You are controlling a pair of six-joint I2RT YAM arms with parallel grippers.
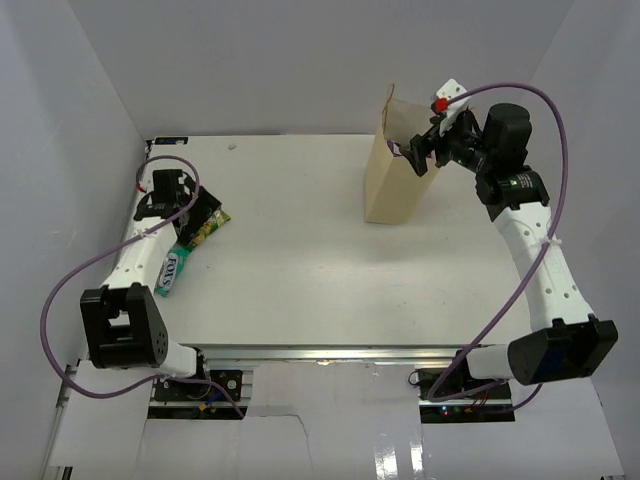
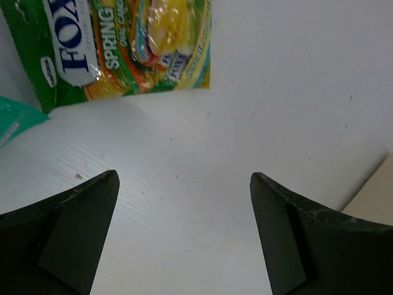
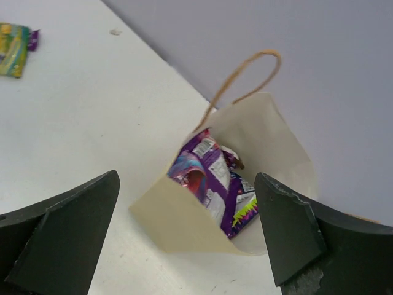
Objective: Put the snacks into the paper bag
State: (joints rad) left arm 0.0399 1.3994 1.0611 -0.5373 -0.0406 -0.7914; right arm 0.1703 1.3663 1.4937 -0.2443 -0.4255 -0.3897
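**A:** Claw status?

**B:** Right claw (image 3: 185,178) is spread wide with nothing in it, hanging right over the mouth of the paper bag (image 3: 178,230). A purple packet (image 3: 206,175) sits inside the bag. The left claw (image 2: 184,177) is also spread and empty, low over the table (image 2: 276,92) by its left edge. The green candy packet (image 2: 123,43) is just ahead of it, with the teal-white packet (image 2: 15,120) beside that.

**A:** Which step?

**B:** My read is you're between packets. One is bagged and three by the left edge aren't yet. Next, you'd bring the left claw forward and down onto the green packet. It's flat and glossy, so it's likely to skate. Lift the right claw clear of the bag first.

**A:** Blind spots?

**B:**
- **Bag contents:** I can't tell whether it holds one packet or several.
- **Teal-white packet:** it's cut off at the left wrist frame edge.
- **Top view:** the left arm covers part of the packets.
- **Bag position:** it stands toward the table's far right corner, and its base is hidden from the wrist.
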